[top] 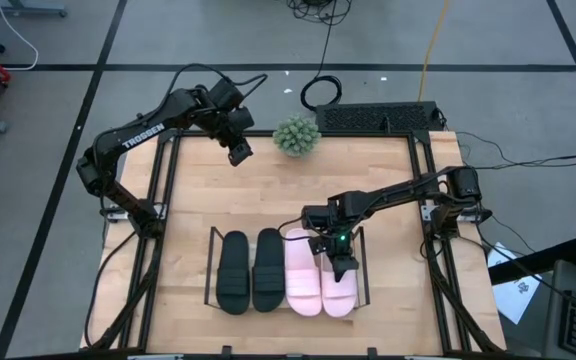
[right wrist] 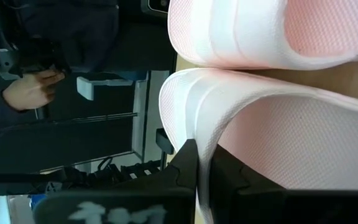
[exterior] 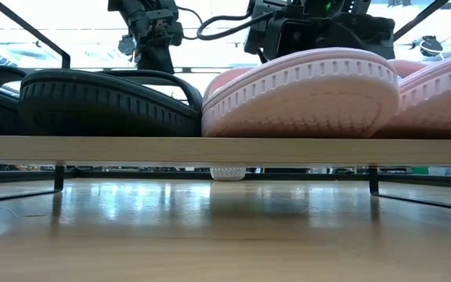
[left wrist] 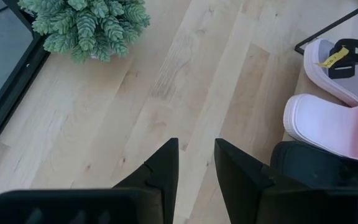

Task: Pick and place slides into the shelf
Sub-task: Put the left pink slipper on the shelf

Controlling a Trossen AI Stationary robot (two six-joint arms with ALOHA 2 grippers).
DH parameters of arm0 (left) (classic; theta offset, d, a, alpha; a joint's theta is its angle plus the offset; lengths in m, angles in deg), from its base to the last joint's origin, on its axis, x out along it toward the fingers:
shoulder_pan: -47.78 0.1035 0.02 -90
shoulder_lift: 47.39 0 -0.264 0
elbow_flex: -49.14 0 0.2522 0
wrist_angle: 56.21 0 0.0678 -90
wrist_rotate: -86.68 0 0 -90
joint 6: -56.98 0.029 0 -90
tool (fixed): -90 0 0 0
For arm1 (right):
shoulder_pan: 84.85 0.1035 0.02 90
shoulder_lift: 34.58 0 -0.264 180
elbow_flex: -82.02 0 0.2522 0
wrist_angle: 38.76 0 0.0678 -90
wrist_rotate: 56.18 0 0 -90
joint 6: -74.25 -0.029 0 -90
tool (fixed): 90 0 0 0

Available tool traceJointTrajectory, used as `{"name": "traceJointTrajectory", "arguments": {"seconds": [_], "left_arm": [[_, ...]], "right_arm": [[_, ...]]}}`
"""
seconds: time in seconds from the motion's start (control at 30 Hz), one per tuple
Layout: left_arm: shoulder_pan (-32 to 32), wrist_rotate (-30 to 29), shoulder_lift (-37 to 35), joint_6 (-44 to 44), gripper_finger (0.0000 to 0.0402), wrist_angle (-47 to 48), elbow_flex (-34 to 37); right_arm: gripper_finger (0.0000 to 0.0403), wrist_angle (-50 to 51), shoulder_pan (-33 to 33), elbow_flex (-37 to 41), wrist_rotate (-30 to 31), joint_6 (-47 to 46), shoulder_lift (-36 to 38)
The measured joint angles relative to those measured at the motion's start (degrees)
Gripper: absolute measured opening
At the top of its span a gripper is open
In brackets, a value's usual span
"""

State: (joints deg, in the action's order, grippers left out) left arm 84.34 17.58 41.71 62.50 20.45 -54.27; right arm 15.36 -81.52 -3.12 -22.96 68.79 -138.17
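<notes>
The shelf (top: pixel 211 272) stands near the table's near edge, with all the slides side by side on its panel (exterior: pixel 225 150). Two are black (top: pixel 233 272) (top: pixel 268 270) and two are pink (top: pixel 303 275) (top: pixel 340 298). My right gripper (top: pixel 342 264) is down over the rightmost pink slide (right wrist: pixel 303 137) and is shut on it. My left gripper (top: pixel 240 152) hangs open over bare wood at the far left, next to a small green plant (top: pixel 296 136). It touches nothing. My right gripper pinches the strap of the rightmost pink slide between its two fingers. One finger (right wrist: pixel 185 163) is over the strap and the other (right wrist: pixel 229 171) is under it. It comes from above. The slide lies on the shelf panel beside the other pink slide.
The plant (left wrist: pixel 86 25) stands at the table's far edge. Black frame rails (top: pixel 168 190) run along the left and right sides. Bare wood lies between the plant and the shelf. A person's hand (right wrist: pixel 33 90) shows in the room beyond the table.
</notes>
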Motion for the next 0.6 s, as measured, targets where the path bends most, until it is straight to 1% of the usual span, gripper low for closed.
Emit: {"name": "traceJointTrajectory", "arguments": {"seconds": [0.27,0.37,0.6], "left_arm": [[0.0,0.0,0.0,0.2,0.0104,0.0,0.0],[0.0,0.0,0.0,0.2,0.0104,0.0,0.0],[0.0,0.0,0.0,0.1,0.0104,0.0,0.0]], "right_arm": [[0.0014,0.2,-1.0,0.0,-0.2,0.3,0.0],[0.0036,0.2,-1.5,0.0,-0.2,0.2,0.0],[0.0107,0.1,-1.7,0.0,-0.2,0.2,0.0]]}}
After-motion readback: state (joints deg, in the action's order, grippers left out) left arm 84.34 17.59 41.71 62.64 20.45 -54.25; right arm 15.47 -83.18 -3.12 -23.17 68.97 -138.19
